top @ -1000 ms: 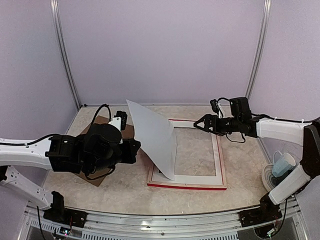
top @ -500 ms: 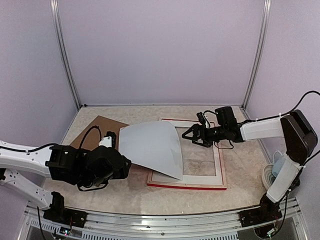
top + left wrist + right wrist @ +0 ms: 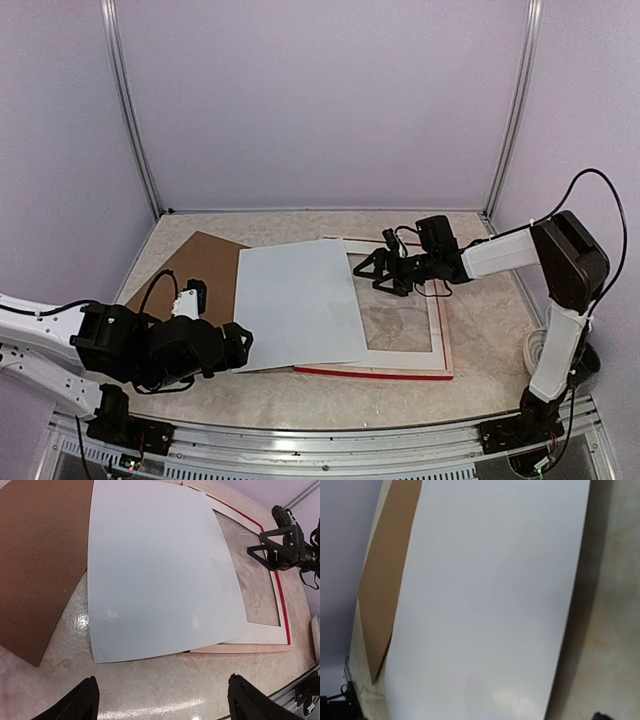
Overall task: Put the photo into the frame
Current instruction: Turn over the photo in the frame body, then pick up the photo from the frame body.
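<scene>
— Did the left pincer [image 3: 162, 702] let go?
— Yes, wide now; the photo [image 3: 298, 305] dropped flat just ahead of it, back up, partly over the frame [image 3: 400, 372]
— So nudge it toward the right pincer [image 3: 372, 270], also wide, empty

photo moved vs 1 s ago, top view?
Yes. The photo has dropped from standing on edge to lying flat, white back up. It now spreads left off the frame, over its left rail, toward the brown backing board.
</scene>
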You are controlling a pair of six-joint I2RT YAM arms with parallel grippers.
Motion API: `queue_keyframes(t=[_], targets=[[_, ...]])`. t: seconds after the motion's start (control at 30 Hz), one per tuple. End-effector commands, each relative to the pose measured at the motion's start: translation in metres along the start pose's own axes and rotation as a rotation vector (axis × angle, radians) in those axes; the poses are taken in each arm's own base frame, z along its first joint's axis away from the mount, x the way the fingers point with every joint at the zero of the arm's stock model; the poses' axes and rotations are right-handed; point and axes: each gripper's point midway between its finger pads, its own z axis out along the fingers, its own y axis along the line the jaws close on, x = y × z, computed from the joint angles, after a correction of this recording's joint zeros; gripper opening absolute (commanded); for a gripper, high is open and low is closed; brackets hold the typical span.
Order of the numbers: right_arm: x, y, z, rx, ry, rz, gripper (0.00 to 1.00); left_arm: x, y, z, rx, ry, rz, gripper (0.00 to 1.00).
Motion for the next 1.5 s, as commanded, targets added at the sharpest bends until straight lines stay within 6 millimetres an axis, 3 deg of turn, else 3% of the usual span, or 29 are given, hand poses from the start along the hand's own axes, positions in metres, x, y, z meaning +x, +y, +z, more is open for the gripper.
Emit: queue_keyframes(t=[0.0,0.17,0.47,0.83,1.2,1.47], targets=[[-0.007,0.003,0.014,-0.024,0.007,-0.002,0.95,-0.014,0.006,-0.004,-0.025,-0.070,0.009,0.89],[-0.009,-0.004,0.026,-0.025,0.021,0.024,0.92,-0.042,0.003,-0.002,-0.047,-0.124,0.056,0.99],[-0.016,-0.005,0.044,-0.039,0.034,0.042,0.89,-0.083,0.020,0.032,-0.023,-0.143,0.028,0.99],[-0.027,-0.009,0.058,-0.024,0.036,0.054,0.89,-0.071,0.033,0.061,-0.029,-0.089,0.050,0.99],[-0.029,-0.021,0.069,0.001,0.033,0.081,0.89,-0.063,0.036,0.062,-0.010,-0.076,0.029,0.99],[-0.025,-0.011,0.069,-0.039,0.053,0.071,0.87,-0.063,0.039,0.060,-0.006,-0.080,0.018,0.99]])
